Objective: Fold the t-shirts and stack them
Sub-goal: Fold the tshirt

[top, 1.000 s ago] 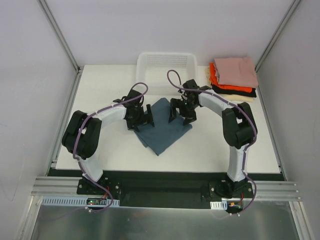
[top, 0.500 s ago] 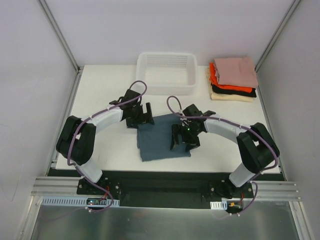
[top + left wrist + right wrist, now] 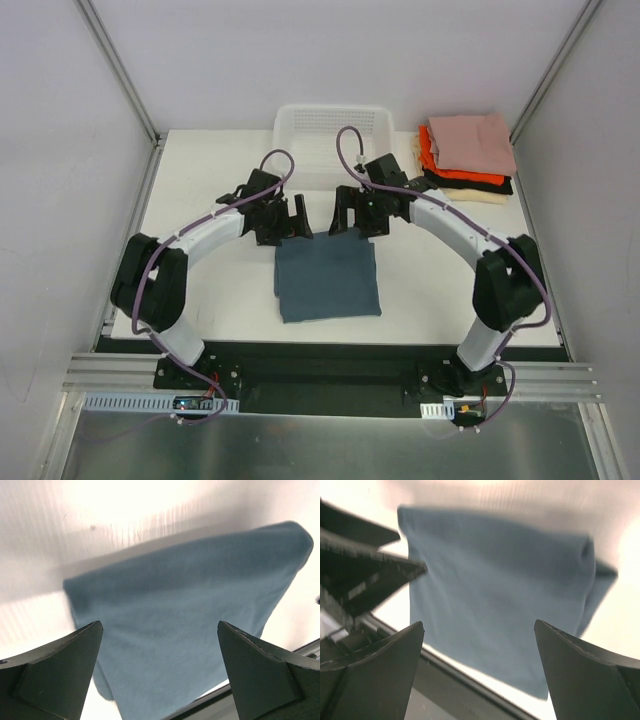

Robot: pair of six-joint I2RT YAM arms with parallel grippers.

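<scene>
A white table (image 3: pixel 200 200) stands enclosed by pale walls. The left gripper (image 3: pixel 293 222) is positioned at 11 o'clock of the slate blue-grey t-shirt (image 3: pixel 327 279). Its fingers are spread wide with nothing between them. The t-shirt lies folded into a flat rectangle at the table centre, toward the 6 o'clock edge. A white mesh basket (image 3: pixel 333 140) sits at 12 o'clock on the table. The right gripper (image 3: pixel 352 216) is positioned at 1 o'clock of the t-shirt, just beside its far edge, fingers likewise spread and holding nothing. Both wrist views show the blue-grey cloth below the fingers. At 2 o'clock on the table sits the stack of folded t-shirts (image 3: pixel 468 160): dusty-pink on top, then orange-red, black and cream.
</scene>
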